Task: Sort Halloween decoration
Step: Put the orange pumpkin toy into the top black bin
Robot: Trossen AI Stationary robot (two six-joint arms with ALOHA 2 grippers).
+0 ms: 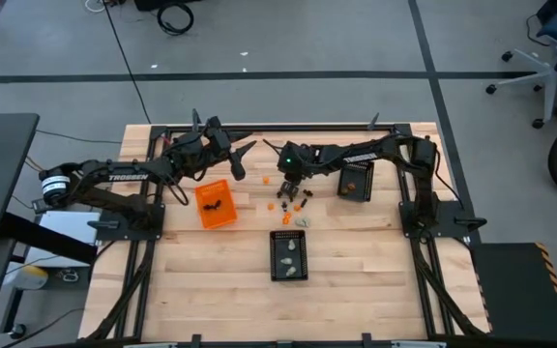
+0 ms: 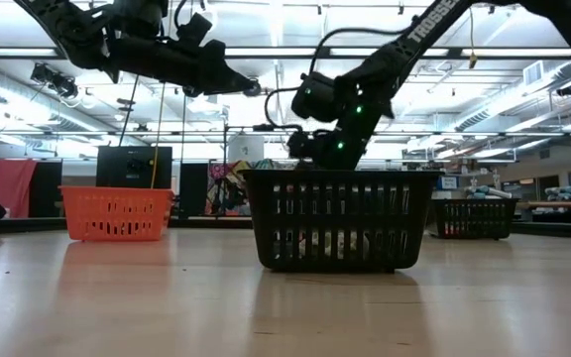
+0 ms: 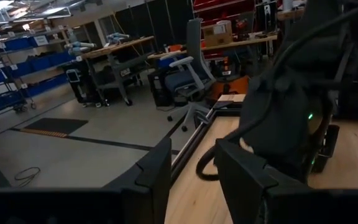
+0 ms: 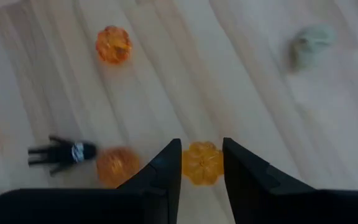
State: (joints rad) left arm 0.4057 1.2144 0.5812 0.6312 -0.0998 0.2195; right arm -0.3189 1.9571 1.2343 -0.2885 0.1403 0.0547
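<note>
The decoration pieces lie scattered on the wooden table between the bins: orange pumpkins, a black figure and a pale grey piece. My right gripper points down over this cluster, shut on one orange pumpkin. My left gripper is open and holds nothing. It hangs raised near the table's far edge, above and beyond the orange bin. My right gripper pinches the orange pumpkin by its two opposite sides between the two fingers, close to their free ends. The fingers come from above, pointing down. Whether the pumpkin is lifted clear or still rests on the table, I cannot tell.
The orange bin holds dark pieces. A black mesh bin near the table's middle holds pale pieces. A second black bin sits under the right arm. Bare wood lies toward the near edge. The table's black frame borders it.
</note>
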